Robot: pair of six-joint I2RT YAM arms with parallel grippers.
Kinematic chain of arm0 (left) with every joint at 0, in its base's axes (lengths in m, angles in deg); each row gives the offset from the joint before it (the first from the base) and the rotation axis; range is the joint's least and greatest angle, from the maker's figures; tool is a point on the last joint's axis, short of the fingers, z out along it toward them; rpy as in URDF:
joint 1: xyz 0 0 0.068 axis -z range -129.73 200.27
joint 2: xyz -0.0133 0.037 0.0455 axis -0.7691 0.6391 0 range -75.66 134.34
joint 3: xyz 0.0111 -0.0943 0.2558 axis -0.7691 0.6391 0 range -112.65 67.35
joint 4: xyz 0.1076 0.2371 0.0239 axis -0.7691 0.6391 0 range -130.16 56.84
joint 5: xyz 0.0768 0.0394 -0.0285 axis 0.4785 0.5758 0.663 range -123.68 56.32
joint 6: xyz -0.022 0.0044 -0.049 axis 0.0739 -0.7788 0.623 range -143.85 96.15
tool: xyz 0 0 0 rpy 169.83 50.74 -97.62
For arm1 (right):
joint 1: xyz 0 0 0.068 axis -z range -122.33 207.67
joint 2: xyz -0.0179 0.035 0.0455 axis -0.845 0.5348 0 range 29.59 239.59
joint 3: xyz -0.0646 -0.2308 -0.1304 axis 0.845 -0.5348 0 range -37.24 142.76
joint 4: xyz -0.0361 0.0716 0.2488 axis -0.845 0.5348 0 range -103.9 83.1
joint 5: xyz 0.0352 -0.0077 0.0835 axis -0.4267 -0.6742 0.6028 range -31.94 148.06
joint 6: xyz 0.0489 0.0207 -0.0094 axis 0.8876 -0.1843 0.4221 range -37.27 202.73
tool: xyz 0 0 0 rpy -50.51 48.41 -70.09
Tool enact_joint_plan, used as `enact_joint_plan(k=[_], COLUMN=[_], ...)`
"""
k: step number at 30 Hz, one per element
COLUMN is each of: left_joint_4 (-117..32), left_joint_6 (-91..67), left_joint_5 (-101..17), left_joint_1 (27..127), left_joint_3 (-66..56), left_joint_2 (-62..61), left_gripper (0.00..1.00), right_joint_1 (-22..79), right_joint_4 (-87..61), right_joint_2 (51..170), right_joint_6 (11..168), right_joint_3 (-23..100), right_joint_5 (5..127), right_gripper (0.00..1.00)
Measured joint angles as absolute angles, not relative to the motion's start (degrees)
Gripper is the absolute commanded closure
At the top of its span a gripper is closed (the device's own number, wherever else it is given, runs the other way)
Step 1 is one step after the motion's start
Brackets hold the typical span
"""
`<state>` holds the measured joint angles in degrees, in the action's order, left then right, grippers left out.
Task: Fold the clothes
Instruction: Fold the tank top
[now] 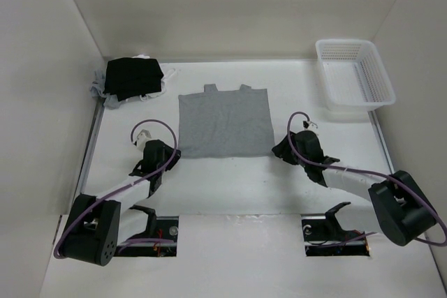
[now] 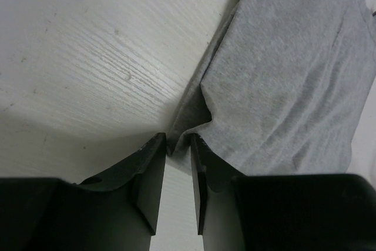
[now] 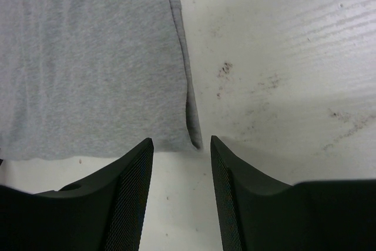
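From above, the near left corner of the clothes (image 1: pixel 223 122) is hidden behind the left gripper (image 2: pixel 178 139). The camera on that arm shows it better. The two fingers are close together with a thin gap, and the bunched-up corner of the grey cloth pokes in at their tips. I cannot tell if they are pinching it. The rest of the cloth runs off the top and right of that picture.

The right gripper (image 3: pixel 181 141) has its fingers partly apart and holds nothing. The near right corner of the cloth lies flat just past the gap, nearer the right finger. Here too the cloth is cut off at the top and left.

The clothes lie flat in the middle of the table (image 1: pixel 230 186), with two little straps (image 1: pixel 211 88) at the far edge.

In the far left corner sits a black pile (image 1: pixel 133 76) with pale cloth peeking out under it, mostly covered. A white basket (image 1: pixel 346 42) stands at the far right, well apart from the grey cloth. Small dark marks (image 3: pixel 223 70) dot the table beside the cloth's right edge
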<state>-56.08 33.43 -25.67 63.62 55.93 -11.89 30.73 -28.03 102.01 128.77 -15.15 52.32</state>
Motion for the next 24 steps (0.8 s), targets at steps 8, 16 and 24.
enact_joint_plan(k=[8,16,24], left_joint_4=[-54.55,-53.13,-52.56], left_joint_6=[33.45,33.12,32.95], left_joint_5=[-26.81,-27.09,-27.53], left_joint_1=[63.00,62.65,62.68], left_joint_3=[56.01,56.12,56.14], left_joint_2=[-12.40,-14.30,-17.01], left_gripper=[0.91,0.93,0.97], right_joint_1=[30.71,30.71,30.51], right_joint_4=[-27.00,-27.16,-27.31], right_joint_2=[100.55,104.66,109.16], right_joint_6=[130.67,131.04,131.07], right_joint_3=[-16.68,-15.02,-12.16], right_joint_5=[52.30,52.85,53.96], right_gripper=[0.51,0.66,0.98])
